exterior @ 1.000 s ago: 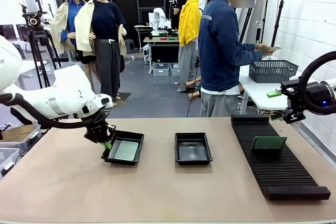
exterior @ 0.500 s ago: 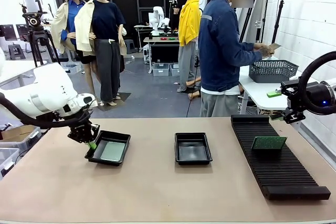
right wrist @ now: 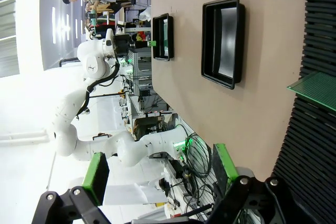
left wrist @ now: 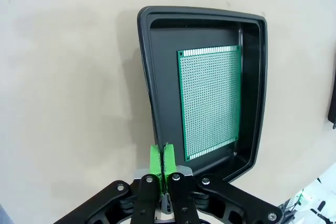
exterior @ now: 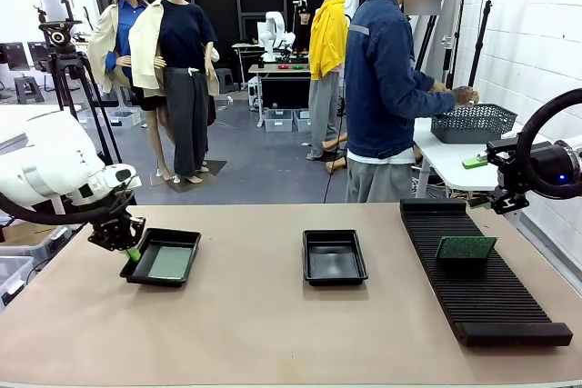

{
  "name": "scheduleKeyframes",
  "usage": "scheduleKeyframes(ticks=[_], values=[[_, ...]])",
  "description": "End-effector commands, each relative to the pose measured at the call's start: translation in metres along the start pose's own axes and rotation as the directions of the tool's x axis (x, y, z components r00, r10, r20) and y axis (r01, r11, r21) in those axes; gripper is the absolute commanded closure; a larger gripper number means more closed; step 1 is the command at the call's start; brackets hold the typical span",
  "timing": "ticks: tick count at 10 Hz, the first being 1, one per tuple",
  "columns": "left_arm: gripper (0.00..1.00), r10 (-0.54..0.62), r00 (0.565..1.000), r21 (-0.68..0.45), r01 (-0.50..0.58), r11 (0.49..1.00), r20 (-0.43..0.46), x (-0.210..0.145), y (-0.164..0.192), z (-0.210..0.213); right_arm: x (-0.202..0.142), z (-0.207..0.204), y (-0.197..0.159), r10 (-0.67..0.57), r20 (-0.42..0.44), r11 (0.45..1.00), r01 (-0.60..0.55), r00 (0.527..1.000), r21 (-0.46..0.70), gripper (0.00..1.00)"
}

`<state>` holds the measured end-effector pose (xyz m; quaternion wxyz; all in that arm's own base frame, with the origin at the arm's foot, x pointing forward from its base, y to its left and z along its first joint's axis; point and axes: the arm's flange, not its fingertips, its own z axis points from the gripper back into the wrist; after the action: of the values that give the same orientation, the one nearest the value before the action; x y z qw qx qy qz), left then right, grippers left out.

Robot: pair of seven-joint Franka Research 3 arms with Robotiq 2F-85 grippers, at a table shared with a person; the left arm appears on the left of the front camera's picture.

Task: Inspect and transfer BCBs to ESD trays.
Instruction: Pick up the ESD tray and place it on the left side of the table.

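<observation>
the left hand (exterior: pixel 130 251) is low over the left part of the counter (exterior: pixel 255 333), clenched on the rim of the left tray (exterior: pixel 164 234) at the tray's left near corner. in the left wrist view its green pads (left wrist: pixel 155 158) press together with the thin black rim of the left tray (left wrist: pixel 147 66) running in between them. i cannot tell whether the tray lies flat on the counter or is a little raised at that edge.

the first board (exterior: pixel 170 263) lies flat on this tray's floor. seen from the wrist, the first board (left wrist: pixel 210 100) sits close along the wall opposite the clamped rim, with a strip of bare black floor between it and the pads.

the middle tray (exterior: pixel 309 261) rests near the counter's centre, well apart from the left tray, its glossy floor bare. from the right wrist both show: the middle tray (right wrist: pixel 206 40) nearer, the left tray (right wrist: pixel 163 35) beyond it.

the second board (exterior: pixel 466 247) stands tilted on its edge in the slots of the long ribbed rack (exterior: pixel 482 306) on the right side of the counter.

the right hand (right wrist: pixel 160 171) is released, its two green-padded fingers (right wrist: pixel 96 177) spread wide with nothing between them, up off the counter past the rack's end. the right arm (exterior: pixel 555 165) hangs at the right edge, above the rack's far end.

a person (exterior: pixel 386 88) stands at the far side, turned toward a side table with a dark basket (exterior: pixel 473 122).
</observation>
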<state>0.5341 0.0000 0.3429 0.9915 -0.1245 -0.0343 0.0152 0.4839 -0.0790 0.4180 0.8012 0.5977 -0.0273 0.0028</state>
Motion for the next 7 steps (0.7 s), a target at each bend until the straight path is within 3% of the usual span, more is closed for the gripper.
scheduleKeyframes(ticks=[1,7], values=[[1.0,-0.024,0.999,-0.027,0.025,0.999,0.033,-0.008,0.02,0.009,-0.003,-0.002,0.0,0.001,0.006,1.0,-0.001,1.0,-0.004,0.0],[1.0,-0.052,0.996,-0.08,0.058,0.995,0.07,-0.005,0.096,0.036,-0.003,-0.002,0.0,0.001,0.006,1.0,-0.001,1.0,-0.004,0.0]])
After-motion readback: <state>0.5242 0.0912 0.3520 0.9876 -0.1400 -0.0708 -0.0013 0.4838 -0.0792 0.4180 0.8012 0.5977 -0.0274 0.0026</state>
